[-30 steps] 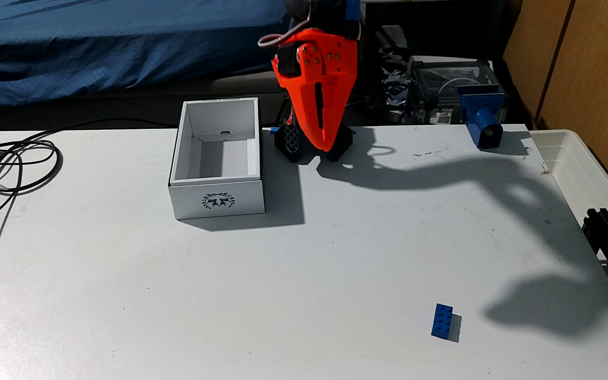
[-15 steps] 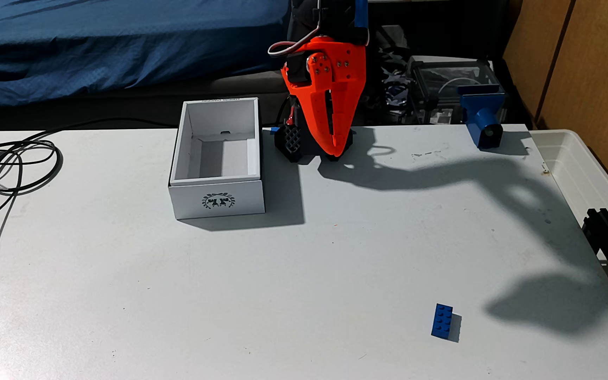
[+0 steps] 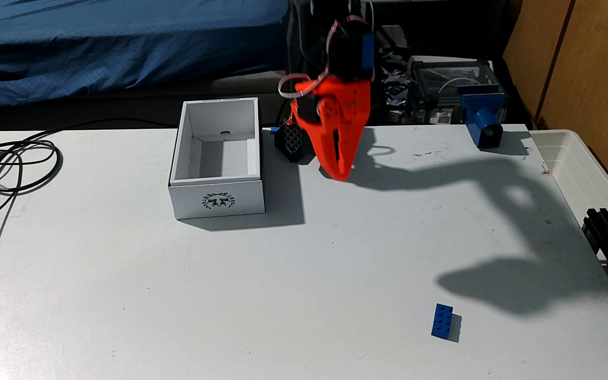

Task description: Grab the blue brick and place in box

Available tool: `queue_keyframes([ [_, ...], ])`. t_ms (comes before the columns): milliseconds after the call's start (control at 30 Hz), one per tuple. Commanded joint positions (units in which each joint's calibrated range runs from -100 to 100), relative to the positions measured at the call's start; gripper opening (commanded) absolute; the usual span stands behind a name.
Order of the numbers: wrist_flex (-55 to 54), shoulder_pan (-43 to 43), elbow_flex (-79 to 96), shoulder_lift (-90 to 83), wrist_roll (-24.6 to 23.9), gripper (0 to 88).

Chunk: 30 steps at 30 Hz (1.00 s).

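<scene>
Now the orange gripper [image 3: 341, 175] hangs in the air near the back edge of the white table [image 3: 149, 274], just beside the arm's black base [image 3: 293, 144]. Its two fingers are pressed together at the tip and hold nothing. The blue brick [image 3: 441, 320] lies flat, bumps up, far away near the front right corner of the table, with its long side pointing from front to back. The white box [image 3: 218, 199] sits empty near the back edge, to the left of the arm in the fixed view.

The step, I think, is to reach out to the brick. To do it well, the arm should stretch far toward the front right corner, open its fingers wide on the way, and come down from above. The fingers should go on the brick's two long sides, since that way across is thin. Go slowly at the end so the brick does not slide away.
</scene>
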Motion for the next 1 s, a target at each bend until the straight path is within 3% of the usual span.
queue_keyframes([
  [0,-5.96,-2.36,4.14,-0.25,-4.65,0.9],
  [100,-10.36,-5.63,6.09,-0.16,-10.17,1.1],
  [300,-17.68,-9.64,4.85,4.66,-13.86,1.0],
  [467,-17.34,-10.98,-5.53,18.19,-16.54,1.2],
  [967,4.38,-10.90,-43.60,48.29,-25.96,1.4],
])
